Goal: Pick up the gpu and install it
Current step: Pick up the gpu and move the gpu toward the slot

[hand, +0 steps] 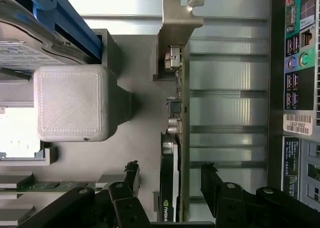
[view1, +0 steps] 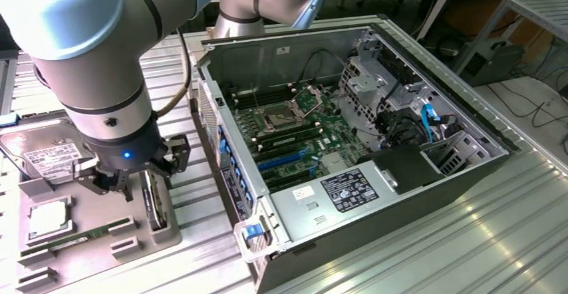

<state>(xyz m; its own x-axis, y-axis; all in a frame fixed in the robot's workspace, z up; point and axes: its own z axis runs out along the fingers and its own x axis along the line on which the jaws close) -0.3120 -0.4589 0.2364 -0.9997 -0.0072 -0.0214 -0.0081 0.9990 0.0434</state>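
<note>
NVIDIA mark on the gpu (hand: 172, 153)

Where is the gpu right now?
The gpu stands on edge in the grey tray at the exterior view's left, just under the open gripper, beside the computer case.

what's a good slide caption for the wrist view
Open gripper with a finger on each side of the gpu, which stands on edge in its grey tray.
</note>
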